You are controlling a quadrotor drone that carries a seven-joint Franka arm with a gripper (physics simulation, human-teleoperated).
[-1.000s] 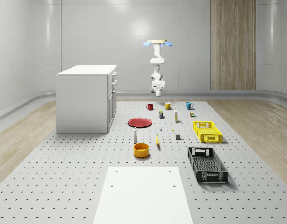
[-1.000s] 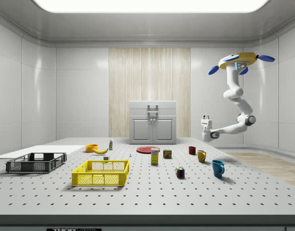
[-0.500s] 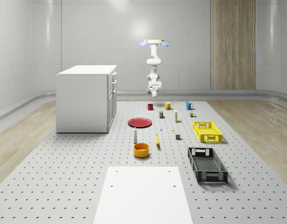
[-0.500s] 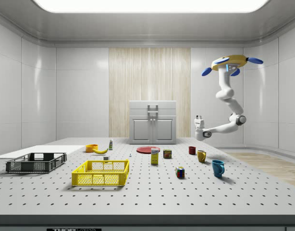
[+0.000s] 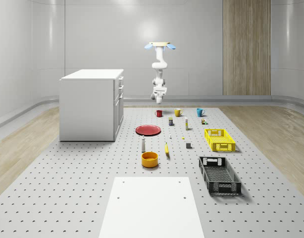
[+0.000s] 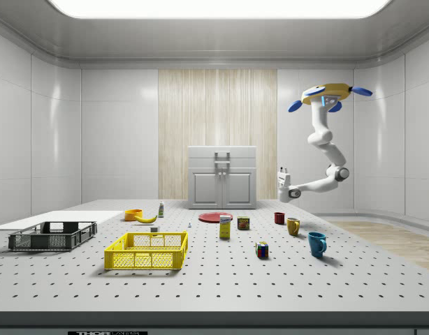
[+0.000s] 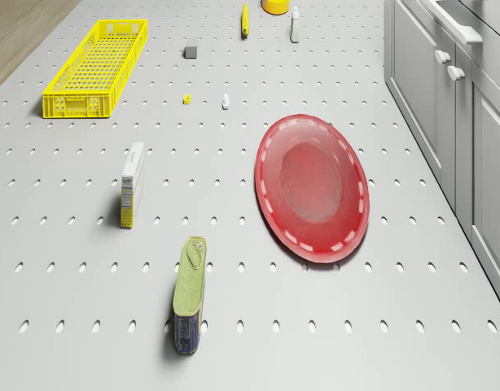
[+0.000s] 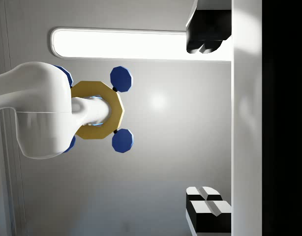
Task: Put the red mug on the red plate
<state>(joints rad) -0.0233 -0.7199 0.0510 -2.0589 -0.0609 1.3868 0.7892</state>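
Yellow drone (image 6: 325, 93), blue rotors; white jointed arm (image 6: 325, 143)

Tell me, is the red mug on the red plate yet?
Not yet. The red mug stands on the table beside the empty red plate. The drone hovers high above the table's far end, its end effector well above the mug, holding nothing. Grabbing, carrying and placing are all left.

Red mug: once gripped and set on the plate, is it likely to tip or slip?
The red mug stands upright and squat, so it probably resists tipping. It looks rigid and glossy, so possibly slippery. The red plate looks shallow and broad, likely a stable seat.
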